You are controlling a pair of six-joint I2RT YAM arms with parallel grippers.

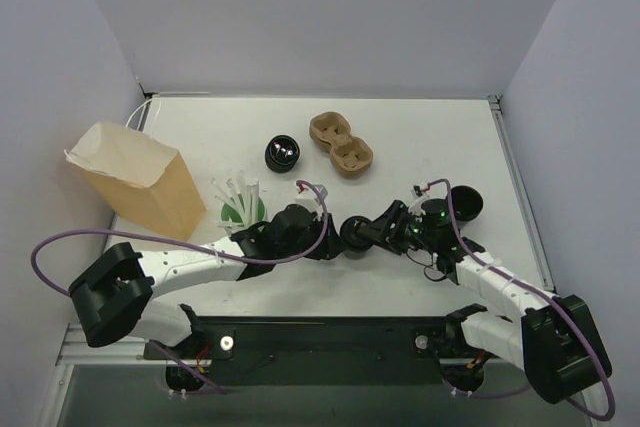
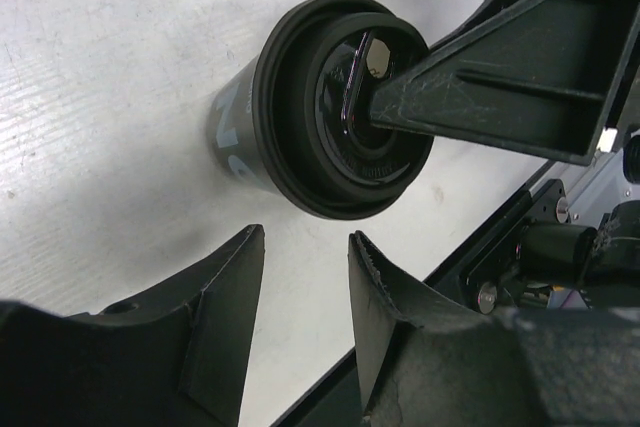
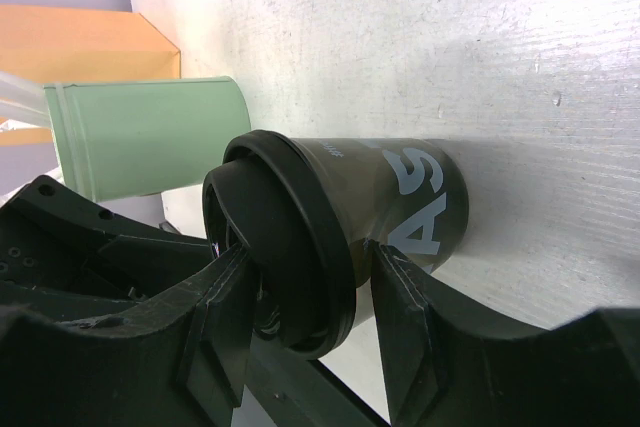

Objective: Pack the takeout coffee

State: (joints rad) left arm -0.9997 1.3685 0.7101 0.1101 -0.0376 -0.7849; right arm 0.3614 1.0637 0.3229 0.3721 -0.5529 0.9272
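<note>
The takeout coffee (image 1: 354, 234), a small black cup with a black lid and pale lettering, stands on the white table between both grippers. My right gripper (image 1: 366, 231) is shut on its rim. In the right wrist view (image 3: 310, 250) one finger sits in the lid's recess and the other presses the cup's wall (image 3: 400, 197). My left gripper (image 1: 330, 239) is open and empty just left of the cup. In the left wrist view (image 2: 306, 234) its fingers stand apart below the lid (image 2: 330, 117).
A green cup with white straws (image 1: 240, 211) stands close to the left arm. A stack of black lids (image 1: 283, 154), a brown cup carrier (image 1: 341, 144) and a paper bag (image 1: 135, 179) lie farther back. Another black cup (image 1: 466, 204) is beside the right arm.
</note>
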